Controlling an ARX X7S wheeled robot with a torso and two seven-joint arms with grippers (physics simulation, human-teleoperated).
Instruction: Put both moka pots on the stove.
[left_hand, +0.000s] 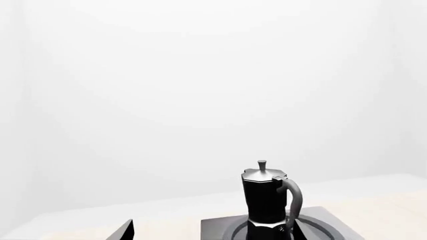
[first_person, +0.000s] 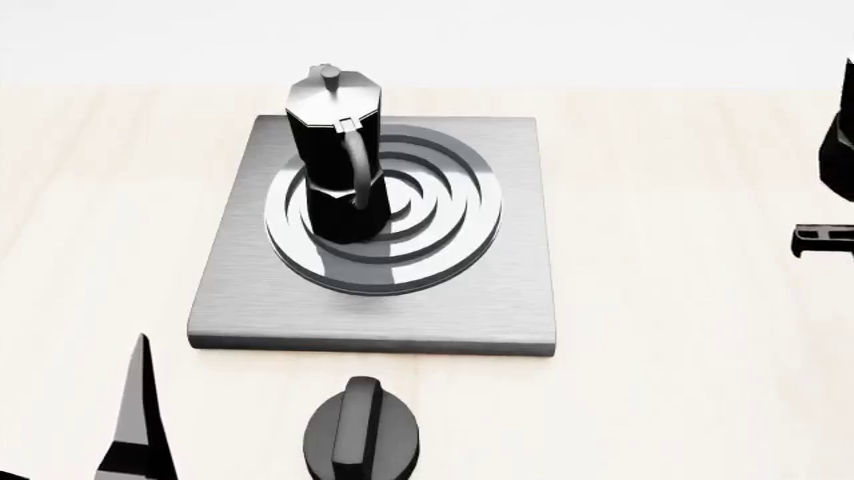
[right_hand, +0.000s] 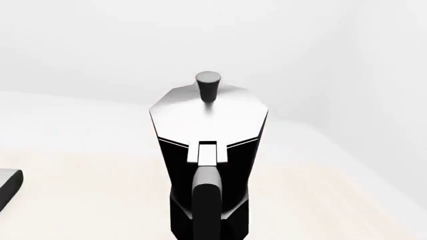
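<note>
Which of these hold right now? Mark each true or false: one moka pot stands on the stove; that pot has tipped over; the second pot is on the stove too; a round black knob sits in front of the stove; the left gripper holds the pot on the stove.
1. One moka pot stands on the stove. True.
2. That pot has tipped over. False: it stands upright on the ring burner.
3. The second pot is on the stove too. False: the right wrist view shows it on the bare tabletop, off the plate.
4. A round black knob sits in front of the stove. True.
5. The left gripper holds the pot on the stove. False: it is clear of that pot.
</note>
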